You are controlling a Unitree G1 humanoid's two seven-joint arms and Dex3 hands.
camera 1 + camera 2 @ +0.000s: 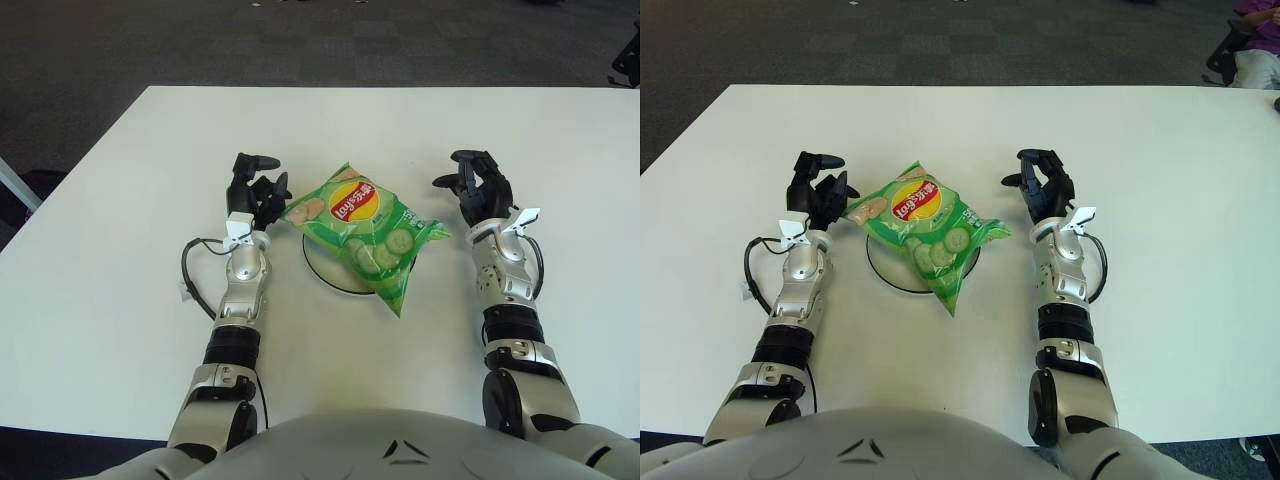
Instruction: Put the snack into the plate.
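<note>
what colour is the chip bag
Green, with a red and yellow logo; the bag shows best in the left eye view.

The snack (pixel 362 230) is a green bag of chips. It has a red and yellow round logo near its top and pictures of cucumber slices lower down. The bag is puffy and lies flat, turned at a slant, with one corner pointing toward the robot. It rests on top of the plate (pixel 325 273). The plate is white and round, and it sits flat on the white worktop. The bag covers most of it, so only the near left edge of the plate shows. The bag's lower corner sticks out past the plate's edge.
</note>
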